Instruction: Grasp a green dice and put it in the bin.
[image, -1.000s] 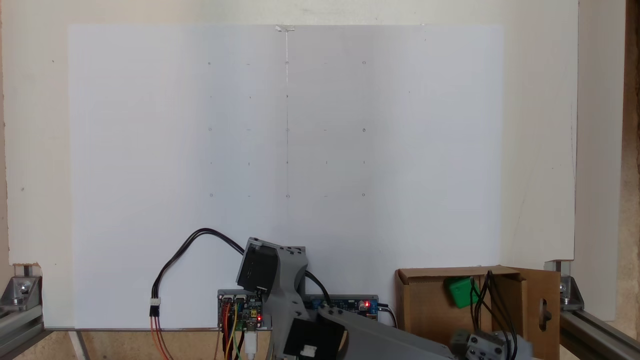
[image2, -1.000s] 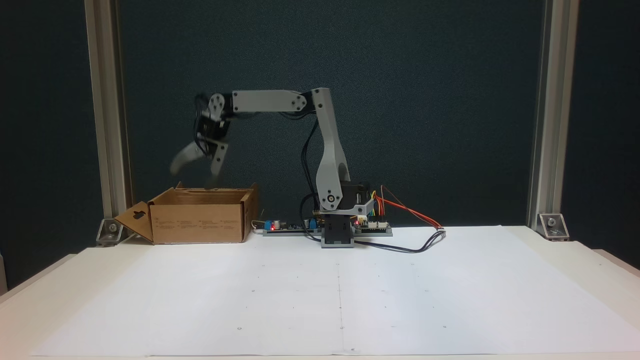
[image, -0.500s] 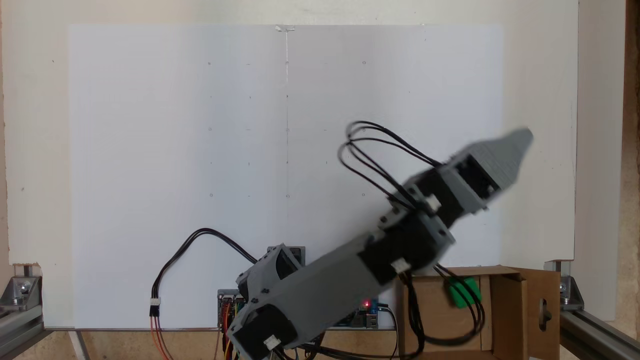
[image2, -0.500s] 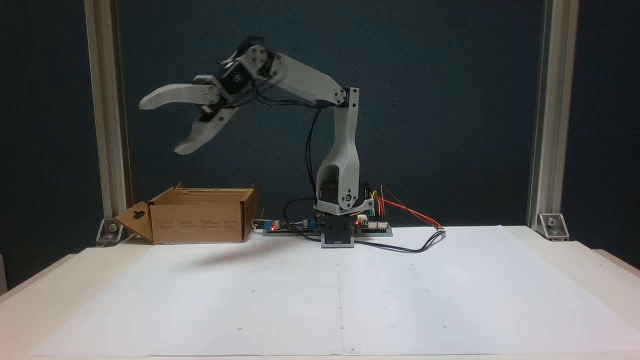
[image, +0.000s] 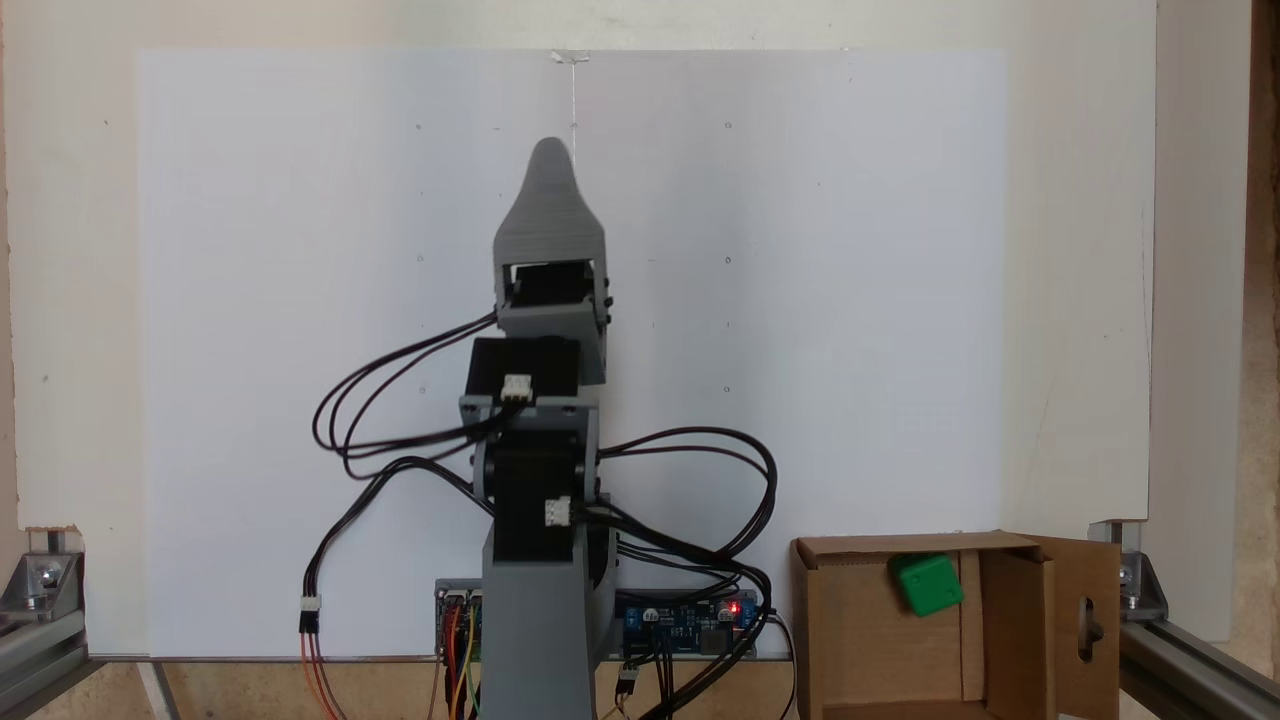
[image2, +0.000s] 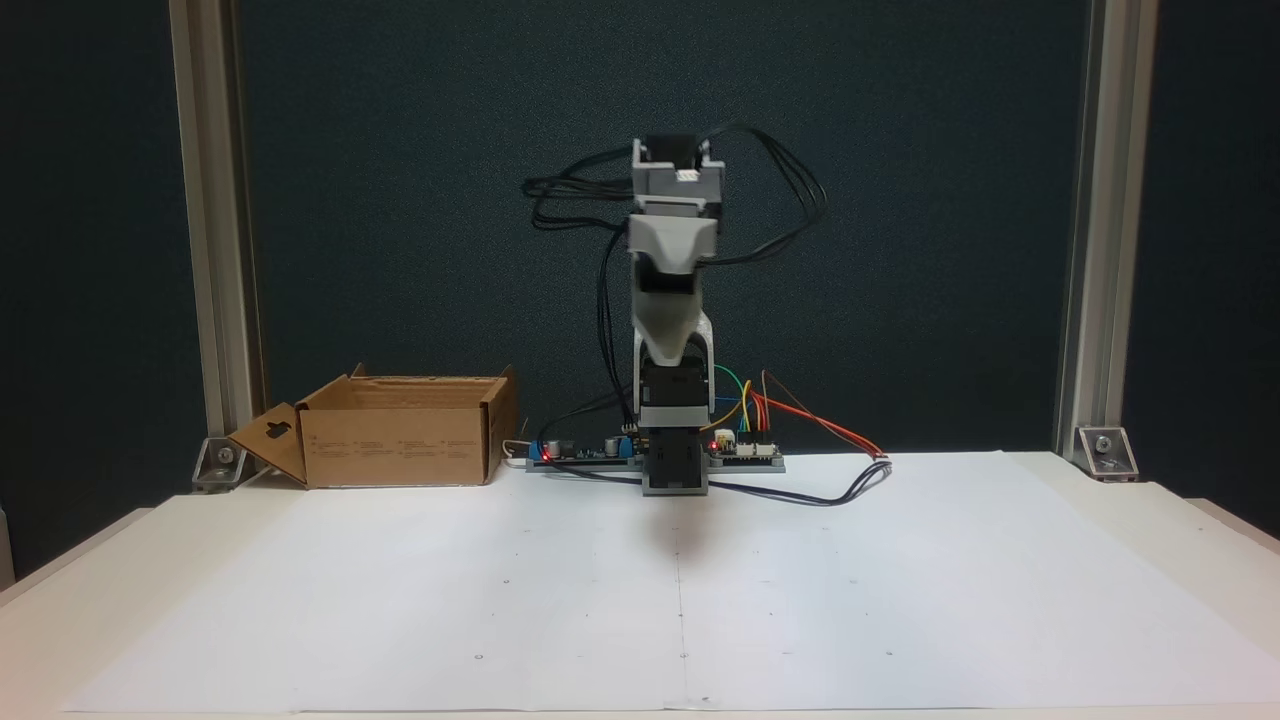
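Over sheet centre: pincer (image: 551, 160) swung from bin (image: 850, 640) | green dice (image: 927, 584) inside

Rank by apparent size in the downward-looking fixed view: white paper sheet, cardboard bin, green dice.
1. White paper sheet, by far the largest.
2. Bin, cut off by the frame's bottom edge.
3. Green dice, smallest, lying inside the bin.

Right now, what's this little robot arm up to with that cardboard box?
Its job looks done. The green dice lies inside the bin, a brown cardboard box beside the arm's base. The arm stands over the middle of the white sheet, its gripper holding nothing. The jaws line up one behind the other, so whether they are open cannot be told.
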